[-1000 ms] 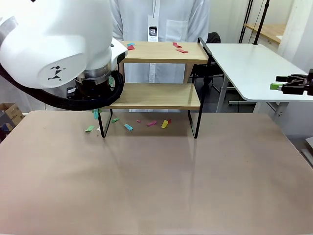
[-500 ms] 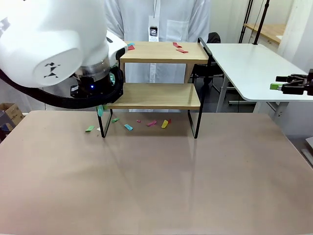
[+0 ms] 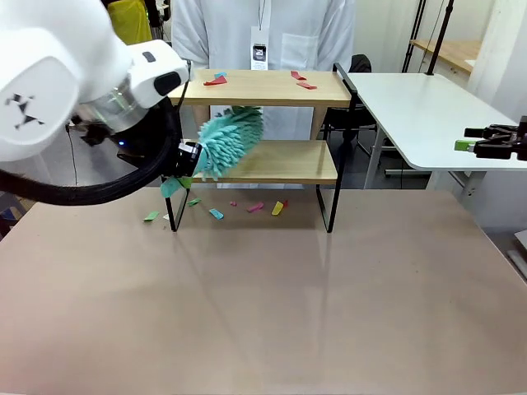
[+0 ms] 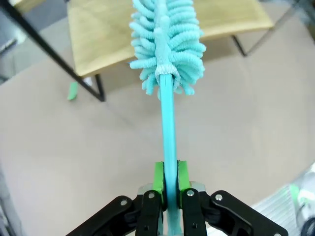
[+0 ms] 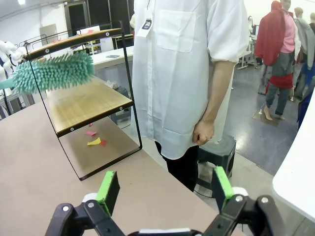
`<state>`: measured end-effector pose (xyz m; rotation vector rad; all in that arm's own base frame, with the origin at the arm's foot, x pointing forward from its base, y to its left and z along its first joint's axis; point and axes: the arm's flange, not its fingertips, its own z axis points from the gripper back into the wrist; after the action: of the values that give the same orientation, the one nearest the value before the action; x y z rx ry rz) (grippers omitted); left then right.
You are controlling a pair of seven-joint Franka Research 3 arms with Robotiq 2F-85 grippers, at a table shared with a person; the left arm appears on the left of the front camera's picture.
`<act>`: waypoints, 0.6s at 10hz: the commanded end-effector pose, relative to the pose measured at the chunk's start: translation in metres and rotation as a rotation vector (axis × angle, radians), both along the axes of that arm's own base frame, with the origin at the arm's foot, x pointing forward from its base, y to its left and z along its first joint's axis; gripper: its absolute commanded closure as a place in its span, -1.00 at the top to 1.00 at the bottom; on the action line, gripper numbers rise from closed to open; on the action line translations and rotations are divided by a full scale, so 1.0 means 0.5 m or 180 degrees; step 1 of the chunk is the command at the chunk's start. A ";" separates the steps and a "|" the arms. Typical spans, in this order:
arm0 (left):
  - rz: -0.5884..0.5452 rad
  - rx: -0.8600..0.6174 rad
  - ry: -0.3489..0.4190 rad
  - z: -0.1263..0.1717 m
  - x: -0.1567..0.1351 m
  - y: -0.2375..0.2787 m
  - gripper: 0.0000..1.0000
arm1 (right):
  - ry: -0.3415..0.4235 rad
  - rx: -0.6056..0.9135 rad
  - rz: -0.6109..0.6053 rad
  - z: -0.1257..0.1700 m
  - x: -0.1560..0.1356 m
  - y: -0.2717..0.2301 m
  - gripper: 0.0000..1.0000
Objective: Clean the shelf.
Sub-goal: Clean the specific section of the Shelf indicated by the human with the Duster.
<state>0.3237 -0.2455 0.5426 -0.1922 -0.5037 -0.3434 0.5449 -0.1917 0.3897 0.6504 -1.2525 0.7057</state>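
beige tabletop (image 3: pixel 263 313) stretched to the far side, where the shelf (image 3: pixel 280 161) stood on its black legs in front of a person in a white shirt (image 3: pixel 288 33). coloured paper scraps (image 3: pixel 300 81) lay on its top board, with more on the table beneath it. a fluffy teal duster (image 3: pixel 232 138) hung tilted at the shelf's left end, its handle pinched tight in the left gripper (image 4: pixel 168 178). the right gripper (image 5: pixel 165 189) sat well off to the right, jaws spread wide, holding nothing.

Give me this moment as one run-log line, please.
left gripper: shut on duster handle | duster head: by shelf, between its boards | right gripper: open, empty | scraps: on shelf top and table
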 end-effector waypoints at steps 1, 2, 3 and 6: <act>-0.0749 -0.0009 0.0119 -0.002 -0.010 0.067 -0.74 | -0.0018 -0.0001 0.0010 0.006 0.001 0.005 1.00; -0.1097 0.0041 0.0149 -0.003 -0.009 0.094 -0.74 | -0.0018 -0.0001 0.0010 0.006 0.001 0.005 1.00; -0.1481 0.0003 0.0163 -0.004 -0.010 0.118 -0.74 | -0.0018 -0.0001 0.0010 0.006 0.001 0.005 1.00; -0.2026 -0.0209 0.0194 0.021 -0.014 0.188 -0.74 | -0.0018 -0.0001 0.0010 0.006 0.001 0.005 1.00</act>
<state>0.3172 -0.1631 0.5457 -0.3737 -0.3868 -0.9124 0.5449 -0.1916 0.3896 0.6505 -1.2524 0.7058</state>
